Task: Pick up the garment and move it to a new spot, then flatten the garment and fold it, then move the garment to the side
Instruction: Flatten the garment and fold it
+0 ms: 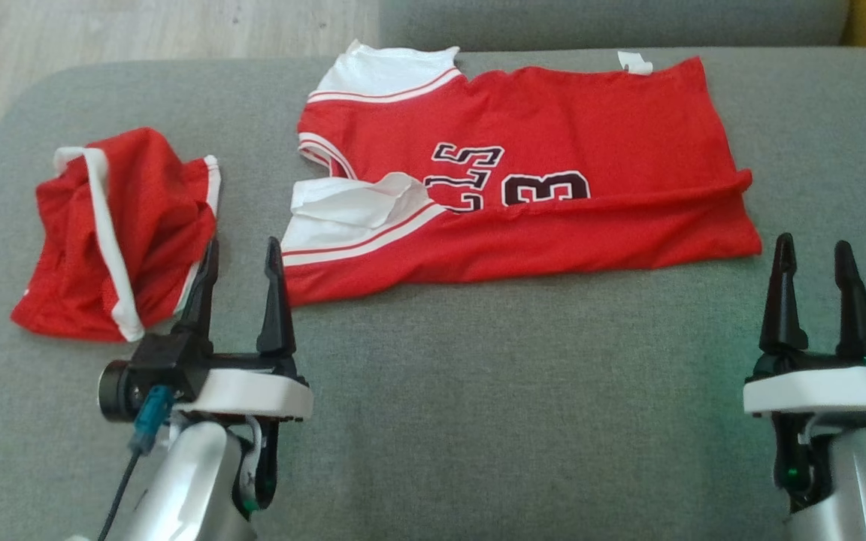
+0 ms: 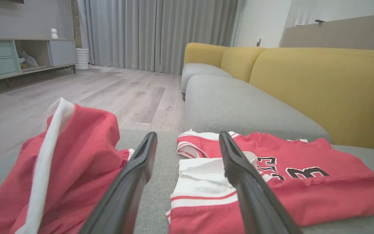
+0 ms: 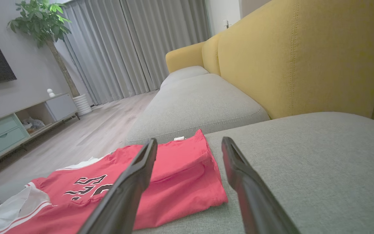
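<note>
A red jersey (image 1: pixel 553 135) with white trim and black numbers lies spread on the grey sofa seat (image 1: pixel 478 391), its near long edge folded over; it also shows as the jersey (image 2: pixel 304 191) and the jersey (image 3: pixel 180 182). Red shorts (image 1: pixel 117 233) with white stripes sit crumpled at the left, seen close as the shorts (image 2: pixel 73 169). My left gripper (image 1: pixel 241 252) stands open between the shorts and the jersey's white sleeve, holding nothing. My right gripper (image 1: pixel 814 248) stands open just right of the jersey's near right corner, empty.
The sofa's yellow backrest (image 3: pixel 297 58) rises beyond the seat. Wooden floor (image 2: pixel 93 94) lies past the seat's left edge, with a low cabinet (image 2: pixel 11 58) and grey curtains (image 2: pixel 161 32) further off. Bare grey cushion stretches in front of both garments.
</note>
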You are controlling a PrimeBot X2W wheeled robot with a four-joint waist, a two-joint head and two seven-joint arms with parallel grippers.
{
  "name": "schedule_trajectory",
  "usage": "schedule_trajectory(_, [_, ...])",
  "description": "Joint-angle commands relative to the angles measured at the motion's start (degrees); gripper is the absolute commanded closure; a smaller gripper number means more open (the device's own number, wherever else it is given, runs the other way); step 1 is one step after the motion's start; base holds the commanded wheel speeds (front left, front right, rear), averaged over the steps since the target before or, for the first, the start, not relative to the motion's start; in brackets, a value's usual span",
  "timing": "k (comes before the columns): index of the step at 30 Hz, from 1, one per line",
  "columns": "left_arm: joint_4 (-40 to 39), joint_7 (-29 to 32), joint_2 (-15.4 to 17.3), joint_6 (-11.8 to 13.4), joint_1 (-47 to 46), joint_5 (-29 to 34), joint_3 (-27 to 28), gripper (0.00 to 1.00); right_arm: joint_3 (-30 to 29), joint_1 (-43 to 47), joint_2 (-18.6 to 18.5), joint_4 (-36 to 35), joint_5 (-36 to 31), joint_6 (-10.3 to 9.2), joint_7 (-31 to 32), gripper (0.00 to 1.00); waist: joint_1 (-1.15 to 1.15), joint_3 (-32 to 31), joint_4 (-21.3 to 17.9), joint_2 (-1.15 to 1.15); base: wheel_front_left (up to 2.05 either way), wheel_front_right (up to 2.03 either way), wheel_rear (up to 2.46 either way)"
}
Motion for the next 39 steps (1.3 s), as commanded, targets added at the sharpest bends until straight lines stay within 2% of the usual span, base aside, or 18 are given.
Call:
schedule_trajectory(1, [-0.95,-0.29,0.32,-0.31,-2.28,0.82,2.41,0.0,1.68,-1.57,-0.1,-2.1,0.73,-0.04,-0.6,0.0,0.0,0.74,-0.46,0.0,0.0,0.0,0.0])
schedule_trajectory(5, [3.6,-0.29,0.17,-0.4,-4.51,1.84,3.88,0.0,2.73,-2.6,-0.08,-2.25,2.04,-0.04,-0.61,0.0,0.0,2.33,-1.23,0.0,0.0,0.0,0.0])
schedule_trajectory(9, [11.35,0.89,0.36,-1.11,-7.74,1.57,3.73,0.0,3.28,-3.61,-0.07,-1.46,2.75,-0.04,-0.61,0.0,0.0,3.7,-2.28,0.0,0.0,0.0,0.0])
schedule_trajectory(17, [23.68,9.26,1.19,-1.86,-14.1,0.73,2.98,0.0,4.6,-5.28,-0.07,-0.83,3.26,-0.04,-0.61,0.0,0.0,7.21,-4.73,0.0,0.0,0.0,0.0])
schedule_trajectory(24, [30.02,14.45,1.5,-2.66,-16.37,0.46,1.75,0.0,4.75,-6.15,-0.06,-0.14,3.8,-0.04,-0.61,0.0,0.0,8.51,-6.32,0.0,0.0,0.0,0.0])
schedule_trajectory(25, [30.58,15.18,1.45,-2.87,-16.41,0.43,1.48,0.08,4.72,-6.19,-0.06,-0.06,3.89,-0.04,-0.61,0.0,0.0,8.48,-6.4,0.0,0.0,0.0,0.0])
schedule_trajectory(27, [31.33,16.01,1.39,-3.21,-16.4,0.43,1.0,1.0,4.59,-6.18,-0.06,0.19,4.0,-0.04,-0.61,0.0,0.0,8.15,-6.46,0.0,0.0,0.0,0.0])
schedule_trajectory(33, [31.07,14.18,1.26,-3.28,-16.43,0.27,0.73,1.0,4.04,-6.1,-0.06,1.35,3.85,-0.04,-0.61,0.0,0.0,6.58,-5.87,0.0,0.0,0.0,0.0])
schedule_trajectory(39, [27.18,7.33,1.45,-3.2,-17.11,0.96,0.42,1.0,4.92,-7.04,-0.06,4.88,2.46,-0.04,-0.15,0.0,0.0,4.45,-5.03,0.0,0.0,0.0,0.0])
